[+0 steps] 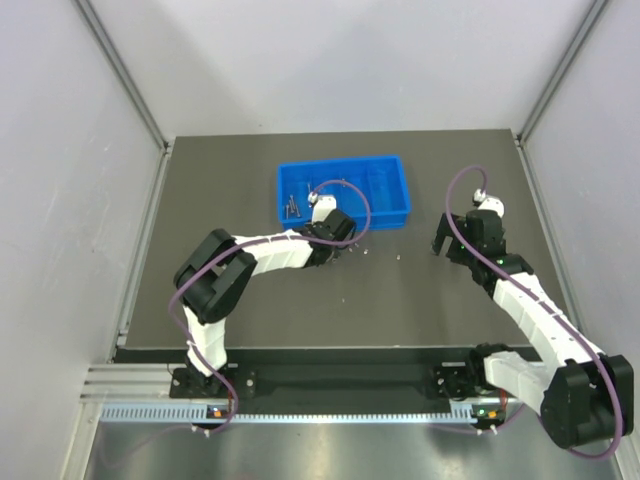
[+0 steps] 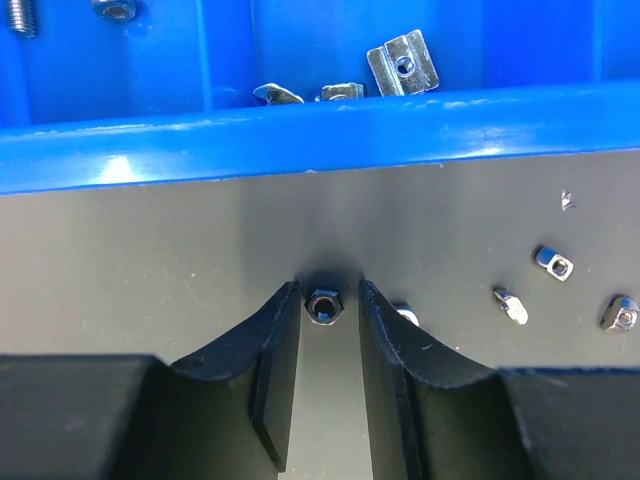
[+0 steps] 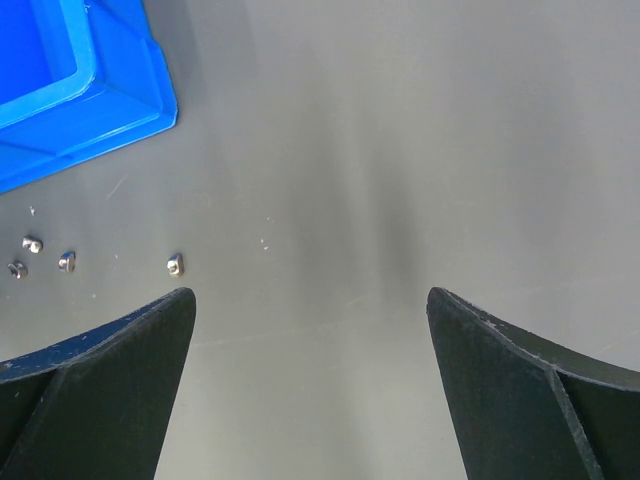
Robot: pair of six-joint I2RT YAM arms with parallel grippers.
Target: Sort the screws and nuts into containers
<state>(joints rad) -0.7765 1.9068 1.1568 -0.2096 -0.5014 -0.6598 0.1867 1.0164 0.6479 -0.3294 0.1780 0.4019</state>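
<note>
nut (image 2: 323, 305) | between left pincer (image 2: 330, 290) tips, slightly apart, low by tray (image 2: 300, 140) | right pincer (image 3: 308, 295) wide apart

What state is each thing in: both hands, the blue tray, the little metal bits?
Left hand: narrowly open around one nut, gaps either side.
Right hand: wide open, empty.
Blue tray: upright, holding several nuts and screws.
Loose nuts: scattered on the table outside the tray.

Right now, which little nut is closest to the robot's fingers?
The hex nut sitting right inside the left gripper; the other loose nuts lie farther off to its right.
</note>
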